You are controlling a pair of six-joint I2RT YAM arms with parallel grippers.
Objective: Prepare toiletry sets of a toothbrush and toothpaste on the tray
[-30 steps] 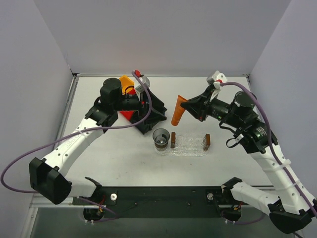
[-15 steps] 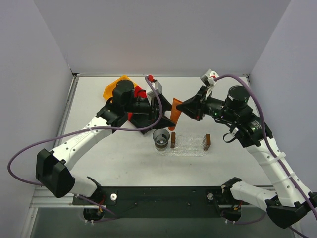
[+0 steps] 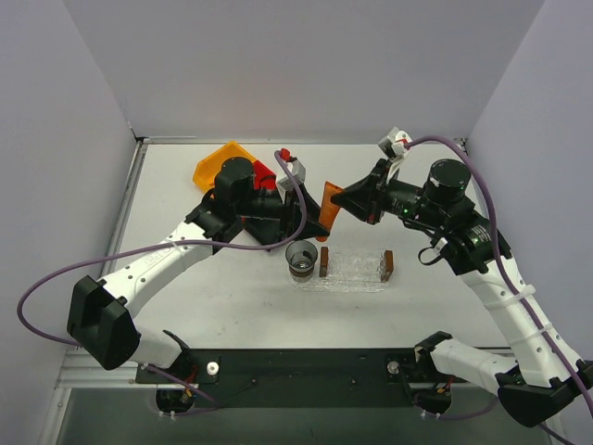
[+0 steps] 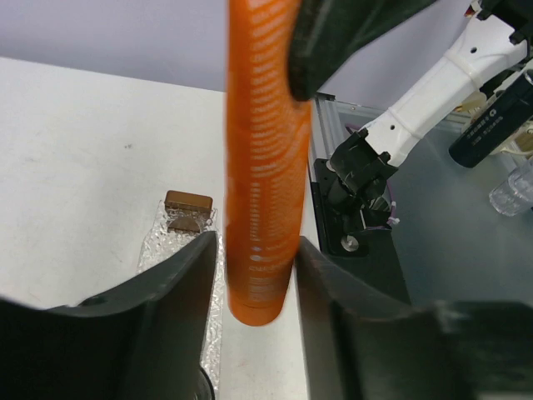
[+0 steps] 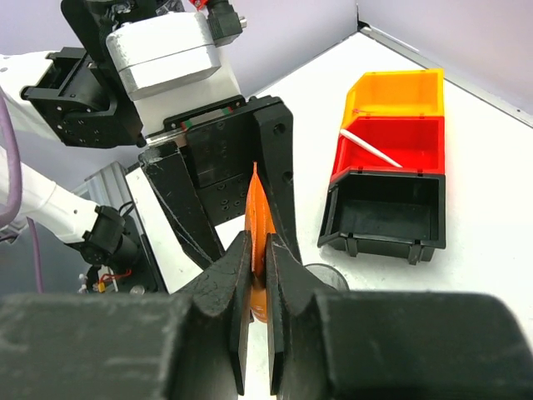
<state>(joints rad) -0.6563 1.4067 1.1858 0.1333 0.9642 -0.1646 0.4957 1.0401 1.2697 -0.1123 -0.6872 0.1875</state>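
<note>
my right gripper (image 5: 260,250) pinches the orange toothpaste tube (image 4: 260,150), my left gripper (image 4: 254,250) gapes around it; releasing before left clamps would drop it

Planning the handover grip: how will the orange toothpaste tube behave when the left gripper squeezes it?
The orange tube juts out straight from the right gripper, pinched only at its thin flat end, so it's probably light and fairly stiff. Its rounded body, straddled by the left gripper, may dent or slip under pressure.
</note>
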